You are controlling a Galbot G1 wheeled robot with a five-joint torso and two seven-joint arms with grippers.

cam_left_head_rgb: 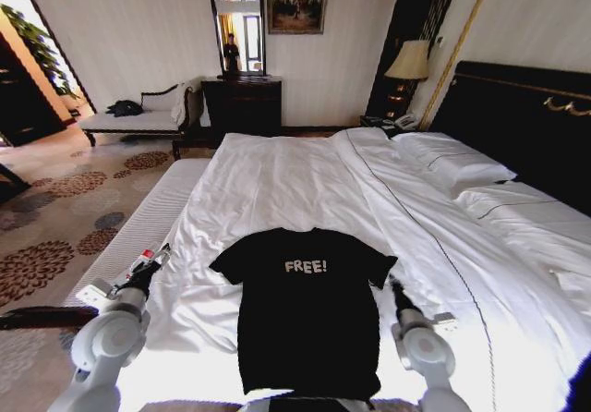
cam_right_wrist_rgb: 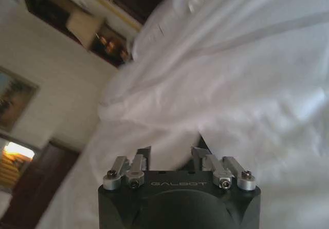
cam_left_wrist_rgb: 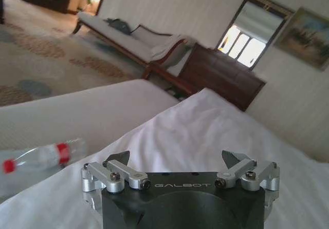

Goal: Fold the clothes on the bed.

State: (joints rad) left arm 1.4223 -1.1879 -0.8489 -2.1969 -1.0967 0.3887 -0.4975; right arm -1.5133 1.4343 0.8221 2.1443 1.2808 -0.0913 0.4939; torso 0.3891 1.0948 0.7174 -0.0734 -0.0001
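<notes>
Across the bed (cam_left_head_rgb: 305,181) nearest us, the black T-shirt (cam_left_head_rgb: 305,324) lies flat, lettering up, sleeves spread. Our left gripper (cam_left_head_rgb: 152,266) hovers wide open near the left sleeve; our right gripper (cam_left_head_rgb: 395,289), narrowly parted, sits at the right sleeve. We risk pinching the loose white sheet along with the fabric, dragging both and rumpling the fold.

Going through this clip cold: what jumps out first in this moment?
The black T-shirt with white "FREE!" lettering, spread flat and face up on the near end of the white bed. The left gripper sits open just off its left sleeve and the right gripper beside its right sleeve, one on each side of the shirt. A clear plastic bottle with a red cap lies on the padded bench beside the bed near the left gripper.
</notes>
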